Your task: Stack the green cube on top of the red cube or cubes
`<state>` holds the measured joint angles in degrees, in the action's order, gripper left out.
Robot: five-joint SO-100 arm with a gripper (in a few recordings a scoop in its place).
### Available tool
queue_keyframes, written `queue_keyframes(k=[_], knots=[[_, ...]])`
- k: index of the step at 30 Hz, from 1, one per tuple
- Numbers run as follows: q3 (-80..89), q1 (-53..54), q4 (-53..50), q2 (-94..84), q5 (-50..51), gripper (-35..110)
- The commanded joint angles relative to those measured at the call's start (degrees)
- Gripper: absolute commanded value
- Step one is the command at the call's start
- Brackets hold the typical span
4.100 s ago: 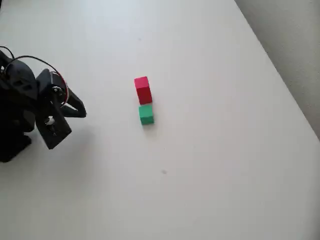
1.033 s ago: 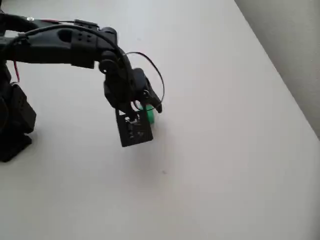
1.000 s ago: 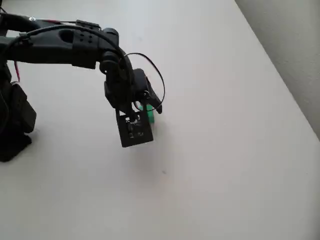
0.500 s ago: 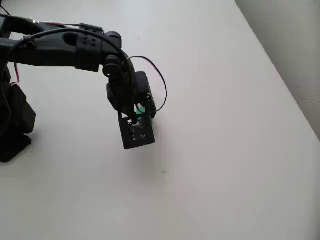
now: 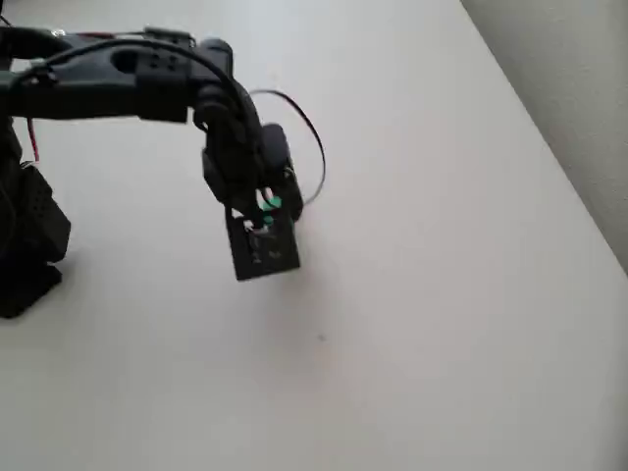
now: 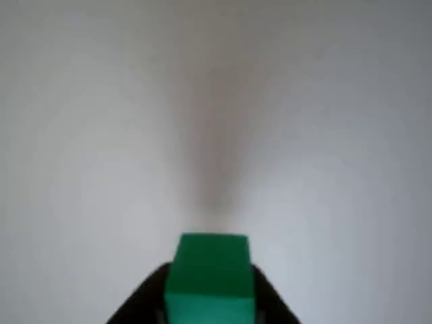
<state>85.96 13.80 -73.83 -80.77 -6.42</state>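
From above, the black arm point(image 5: 108, 74) reaches in from the left edge and its claw point(image 5: 267, 208) covers most of what lies under it at centre left of the frame; just a sliver of the one green cube point(image 5: 271, 204) peeks out there. At the bottom centre of the wrist view, that green cube point(image 6: 210, 277) sits clamped between the two dark fingers point(image 6: 145, 297), cut off by the lower edge, with the pale, blurred table point(image 6: 216, 101) beyond.
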Motion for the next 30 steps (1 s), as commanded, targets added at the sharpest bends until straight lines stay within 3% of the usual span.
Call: queue_keyframes(k=[1,14,30], knots=[[-4.1,-1.5,-2.9,-8.3,0.0,-1],[-4.9,-7.3,-7.6,-16.6,1.9,-1],[-8.3,-11.8,-7.0,-10.4,4.3,-1]])
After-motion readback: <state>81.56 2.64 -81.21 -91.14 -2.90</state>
